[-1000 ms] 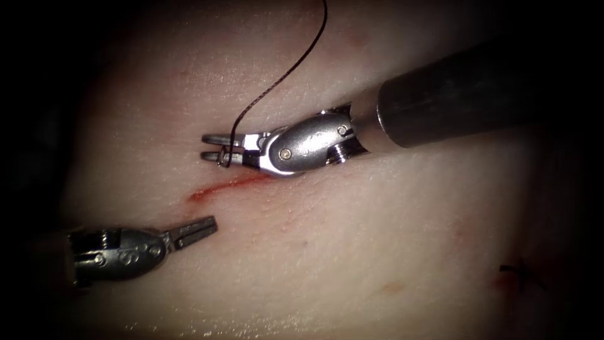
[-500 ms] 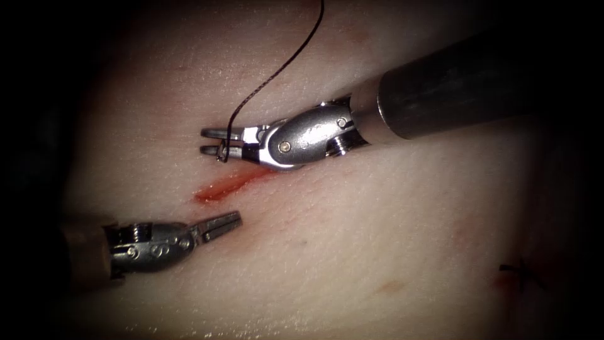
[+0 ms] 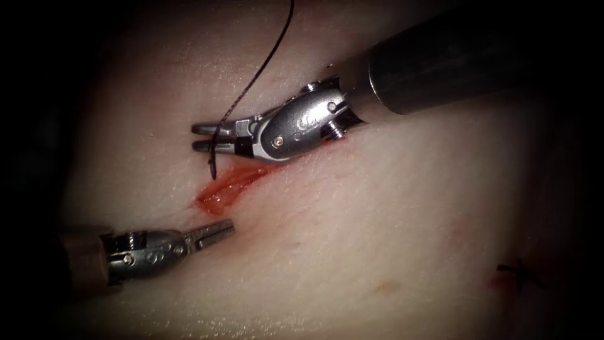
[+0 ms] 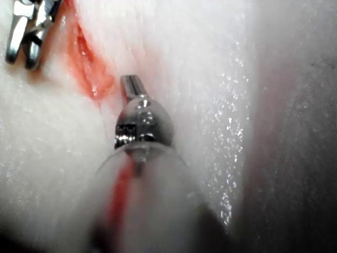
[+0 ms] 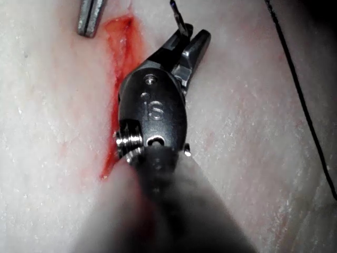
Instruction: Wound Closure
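Needle: a short dark length hangs out below the right tool. I read it as the needle, but I can't tell where along its curve it is held. It is clear of the tissue, not in it.
Needle axis: the visible bit points down toward the cut, roughly square to the jaws.
Needle vs cut: tip is just off the upper-left side of the cut, near its lower half, close above the edge, not touching as far as I can see.
Thread: runs up and away from the right tool's jaws, slack curve, out past the top of the endoscope view.
Right tool: comes in from the upper right, jaws pointing left, nearly level, clamped on the needle. A thin gap shows between the two jaws.
Cut: slants lower left to upper right, open, red fluid pooled in it.
Left tool: on the lower-right side of the cut, tip just beside its lower end, jaws together, holding nothing.
Nearer arm: right has the needle. Left is across the cut from it, near but apart.
My read: the key relation is needle tip to the upper-left edge. I'd judge them close, with the left tool sitting opposite.
Far right: cut ends of thread, well apart from all this.
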Motion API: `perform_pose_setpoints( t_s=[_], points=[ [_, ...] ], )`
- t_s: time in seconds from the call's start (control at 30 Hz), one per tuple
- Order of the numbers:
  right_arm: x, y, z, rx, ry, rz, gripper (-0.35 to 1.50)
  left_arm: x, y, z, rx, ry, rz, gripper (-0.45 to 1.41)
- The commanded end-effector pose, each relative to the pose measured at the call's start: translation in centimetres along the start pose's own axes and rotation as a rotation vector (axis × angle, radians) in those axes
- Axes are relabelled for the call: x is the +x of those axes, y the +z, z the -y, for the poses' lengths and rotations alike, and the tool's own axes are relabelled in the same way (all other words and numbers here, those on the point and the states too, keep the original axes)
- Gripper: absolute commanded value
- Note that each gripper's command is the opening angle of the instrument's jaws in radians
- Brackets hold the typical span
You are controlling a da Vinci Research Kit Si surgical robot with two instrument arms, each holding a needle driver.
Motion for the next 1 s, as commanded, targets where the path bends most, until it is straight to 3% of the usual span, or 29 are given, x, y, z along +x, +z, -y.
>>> perform_pose_setpoints(
  t_s=[0.03,0.63,0.8,0.93,1.0],
  points=[
    [0.01,0.1,0.04,0.005,-0.004,-0.002,-0.35,-0.03,0.07,-0.08,-0.003,-0.002,-0.001,-0.45],
    [0.12,0.07,-0.14,-0.005,-0.061,-0.012,-0.35,-0.06,0.06,-0.1,-0.005,0.002,0.001,-0.45],
    [0.06,0.1,-0.19,-0.006,0.096,0.002,-0.35,-0.07,0.06,-0.11,-0.005,0.003,0.0,-0.45],
    [-0.05,0.17,-0.28,-0.055,0.383,0.056,-0.35,-0.08,0.05,-0.12,-0.006,0.004,0.0,-0.45],
    [-0.09,0.19,-0.32,-0.087,0.456,0.062,-0.35,-0.09,0.04,-0.12,-0.009,-0.001,-0.003,-0.45]
  ],
)
